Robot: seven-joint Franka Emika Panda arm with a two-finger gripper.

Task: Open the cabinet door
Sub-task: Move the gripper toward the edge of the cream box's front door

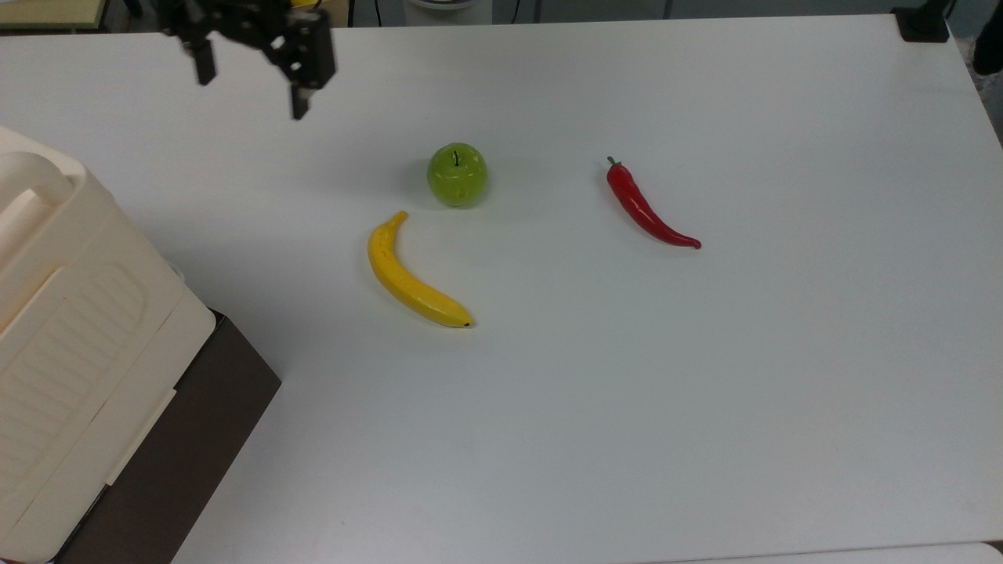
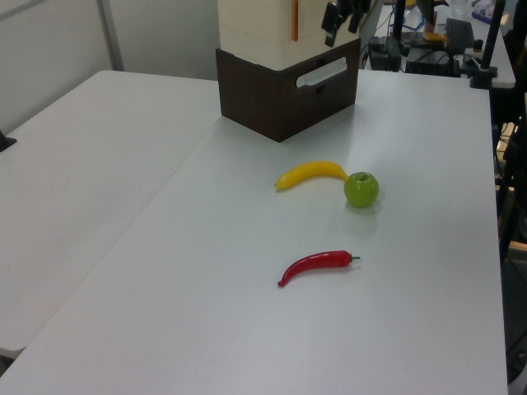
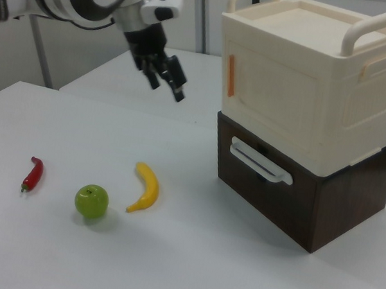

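The cabinet [image 3: 306,74] is a large cream box with two curved handles, standing on a dark brown base. Its cabinet door [image 3: 274,101] is the flat front panel with an orange strip [image 3: 231,75] near one edge, and it lies shut against the box. In the top view the cabinet [image 1: 70,313] fills the lower left corner. My gripper [image 1: 252,88] hangs open over the table's far left part, above and apart from the cabinet. In the right view the gripper [image 3: 168,89] is left of the door, holding nothing. In the left view the gripper [image 2: 341,22] overlaps the cabinet [image 2: 263,25].
A yellow banana [image 1: 411,276], a green apple [image 1: 457,174] and a red chili [image 1: 646,207] lie mid-table. The dark brown base [image 3: 299,191] has a drawer with a white handle [image 3: 261,161]. The white table [image 1: 705,392] stretches to the top view's right.
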